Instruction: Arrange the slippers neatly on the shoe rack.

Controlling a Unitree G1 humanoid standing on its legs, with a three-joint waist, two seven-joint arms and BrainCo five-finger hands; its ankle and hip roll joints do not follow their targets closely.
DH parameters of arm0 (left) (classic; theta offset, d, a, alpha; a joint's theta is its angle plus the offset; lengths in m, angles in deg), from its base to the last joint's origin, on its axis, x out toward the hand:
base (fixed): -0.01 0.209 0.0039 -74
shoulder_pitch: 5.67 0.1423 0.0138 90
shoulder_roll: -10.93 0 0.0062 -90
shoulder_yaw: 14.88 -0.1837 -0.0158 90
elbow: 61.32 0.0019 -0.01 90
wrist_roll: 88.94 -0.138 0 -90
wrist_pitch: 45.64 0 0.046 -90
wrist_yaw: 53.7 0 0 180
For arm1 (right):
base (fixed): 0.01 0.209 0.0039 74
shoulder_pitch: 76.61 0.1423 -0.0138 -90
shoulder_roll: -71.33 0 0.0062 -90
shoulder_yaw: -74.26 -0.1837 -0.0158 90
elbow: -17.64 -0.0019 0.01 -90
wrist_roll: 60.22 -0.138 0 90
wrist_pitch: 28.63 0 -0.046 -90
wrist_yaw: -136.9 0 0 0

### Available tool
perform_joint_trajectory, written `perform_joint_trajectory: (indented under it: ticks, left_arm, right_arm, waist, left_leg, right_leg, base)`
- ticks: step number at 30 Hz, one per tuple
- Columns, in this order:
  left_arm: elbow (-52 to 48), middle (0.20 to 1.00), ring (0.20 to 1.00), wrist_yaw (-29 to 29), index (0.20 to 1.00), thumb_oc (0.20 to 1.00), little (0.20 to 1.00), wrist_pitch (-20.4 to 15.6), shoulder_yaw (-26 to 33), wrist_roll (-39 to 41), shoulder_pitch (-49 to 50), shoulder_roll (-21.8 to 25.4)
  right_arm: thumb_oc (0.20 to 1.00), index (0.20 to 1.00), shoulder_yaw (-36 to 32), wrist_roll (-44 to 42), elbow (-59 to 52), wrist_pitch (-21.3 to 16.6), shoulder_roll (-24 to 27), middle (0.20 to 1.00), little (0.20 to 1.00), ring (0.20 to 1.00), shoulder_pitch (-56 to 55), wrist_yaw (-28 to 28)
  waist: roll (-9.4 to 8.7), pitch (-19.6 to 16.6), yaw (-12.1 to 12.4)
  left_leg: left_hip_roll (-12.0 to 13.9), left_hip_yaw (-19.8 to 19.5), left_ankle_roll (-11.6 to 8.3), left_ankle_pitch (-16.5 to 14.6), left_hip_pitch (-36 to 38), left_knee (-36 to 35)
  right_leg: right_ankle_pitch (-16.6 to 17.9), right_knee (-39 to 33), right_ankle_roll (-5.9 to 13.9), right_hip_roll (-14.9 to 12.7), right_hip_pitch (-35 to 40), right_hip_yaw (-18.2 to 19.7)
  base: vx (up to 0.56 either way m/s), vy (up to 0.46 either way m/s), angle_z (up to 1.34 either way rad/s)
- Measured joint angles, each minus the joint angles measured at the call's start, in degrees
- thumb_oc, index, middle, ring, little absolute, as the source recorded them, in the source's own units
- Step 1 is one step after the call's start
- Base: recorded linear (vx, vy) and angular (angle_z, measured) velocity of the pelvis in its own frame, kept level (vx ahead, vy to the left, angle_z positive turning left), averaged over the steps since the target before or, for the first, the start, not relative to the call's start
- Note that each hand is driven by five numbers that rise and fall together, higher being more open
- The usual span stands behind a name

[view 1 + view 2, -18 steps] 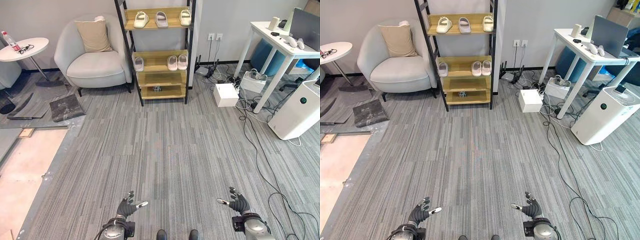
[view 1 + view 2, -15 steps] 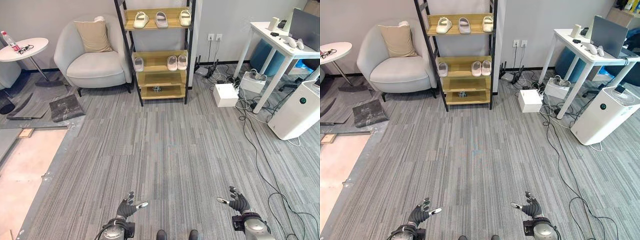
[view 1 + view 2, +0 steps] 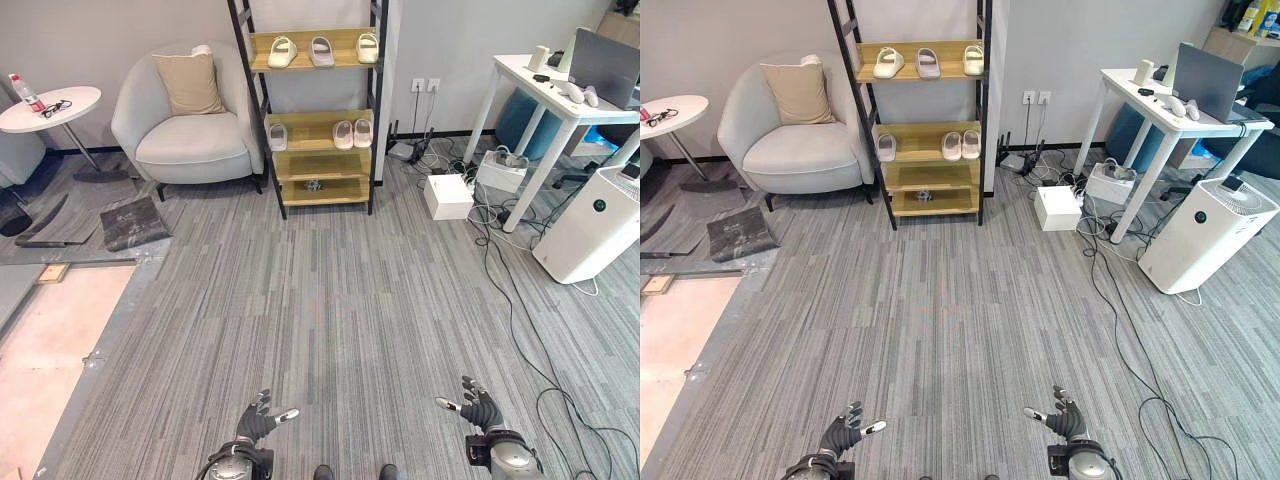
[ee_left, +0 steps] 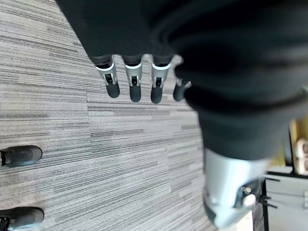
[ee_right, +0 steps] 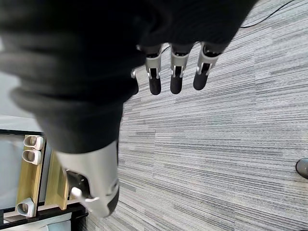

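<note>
Shoe rack [image 3: 318, 110] stands against the far wall, between an armchair [image 3: 190, 130] and a white bench [image 3: 560, 100], well apart from me across grey carpet [image 3: 330, 300]. Top shelf: three slippers [image 3: 322, 50] (two close together, the third near the right post). Middle shelf: a single slipper [image 3: 277, 136] at the left and a pair [image 3: 352, 133] side by side at the right. My left hand [image 3: 257, 422] hangs low over the carpet, fingers straight and spread, holding nothing. My right hand [image 3: 479, 408] hangs likewise, fingers extended and empty. A white box [image 3: 448, 195] sits on the floor near the bench.
</note>
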Motion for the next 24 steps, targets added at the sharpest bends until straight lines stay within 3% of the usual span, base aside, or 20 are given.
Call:
perform_joint_trajectory:
  ticks: [11,24]
  left_arm:
    - [-1.6,1.000,1.000,1.7,1.000,1.000,1.000,0.0,0.1,6.6,0.7,0.0]
    - [-1.8,1.000,1.000,2.5,1.000,1.000,1.000,0.0,1.8,6.4,2.9,0.1]
  right_arm:
    - [1.000,1.000,1.1,0.0,0.0,0.1,-1.1,1.000,1.000,1.000,-0.3,0.2]
    - [1.000,1.000,1.2,-1.0,0.0,0.2,-1.3,1.000,1.000,1.000,-2.3,2.3]
  waist:
    - [-0.64,-0.5,0.0]
    - [-0.93,-0.9,-1.0]
  left_leg:
    - [0.0,-0.4,-0.32,-0.2,0.6,-0.4]
    - [0.0,-0.2,-0.14,-0.1,-0.1,-0.4]
  right_leg:
    - [-0.2,0.0,0.03,0.0,0.7,-0.1]
    - [-0.2,0.0,-0.02,0.0,0.0,-0.1]
  base:
    - [0.00,0.000,0.00]
    - [0.00,0.002,-0.01]
